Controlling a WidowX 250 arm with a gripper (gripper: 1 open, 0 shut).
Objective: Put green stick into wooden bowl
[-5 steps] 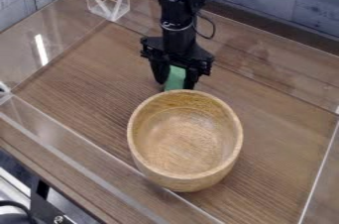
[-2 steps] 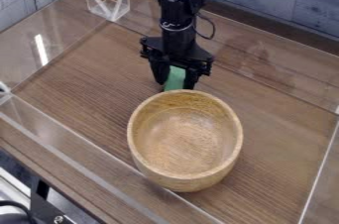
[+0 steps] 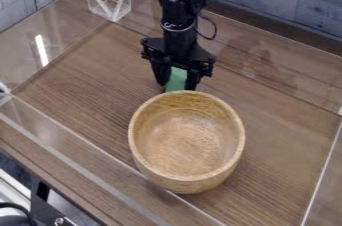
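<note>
The green stick (image 3: 177, 76) shows as a bright green block between the black fingers of my gripper (image 3: 178, 80), just behind the far rim of the wooden bowl. My gripper points straight down, low at the table, and is shut on the stick. The stick's lower end is hidden behind the bowl's rim and the fingers. The wooden bowl (image 3: 187, 142) is large, round and light, with nothing inside it, and it stands in front of the gripper toward the camera.
The wooden table (image 3: 94, 80) is enclosed by clear acrylic walls (image 3: 54, 140) on the near and left sides. A clear plastic stand (image 3: 107, 2) sits at the back left. A light grey wall runs behind.
</note>
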